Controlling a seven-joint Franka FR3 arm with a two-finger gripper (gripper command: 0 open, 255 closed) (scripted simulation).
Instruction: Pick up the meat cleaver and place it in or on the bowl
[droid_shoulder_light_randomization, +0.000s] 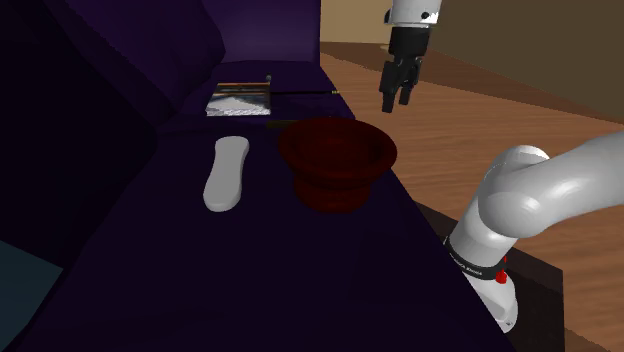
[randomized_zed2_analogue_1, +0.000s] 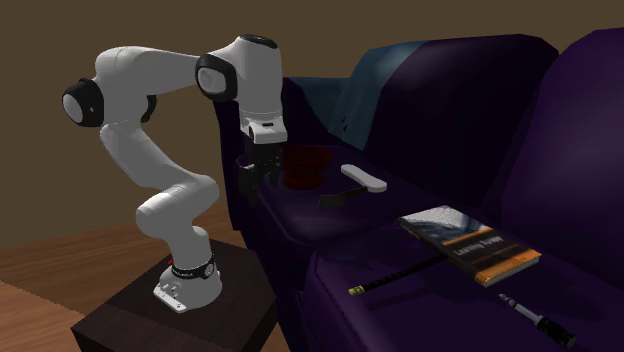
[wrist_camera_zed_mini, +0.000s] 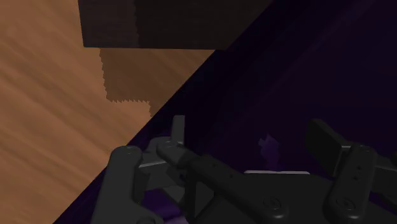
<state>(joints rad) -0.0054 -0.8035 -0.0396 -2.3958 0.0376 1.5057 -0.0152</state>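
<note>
Gripper (droid_shoulder_light_randomization: 396, 103): hangs in the air at 2 o'clock from the bowl (droid_shoulder_light_randomization: 337, 160) in the shoulder view; fingers spread, nothing between them.
Meat cleaver (randomized_zed2_analogue_1: 335, 197): dark, lying on the purple sofa seat (droid_shoulder_light_randomization: 150, 250), about 4 o'clock from the bowl in the second exterior view, near the white remote (randomized_zed2_analogue_1: 363, 178).
Bowl: dark red, upright.

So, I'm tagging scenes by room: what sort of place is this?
Probably a living room: a dark purple sofa with a book lying on its seat, beside a wooden floor.
</note>
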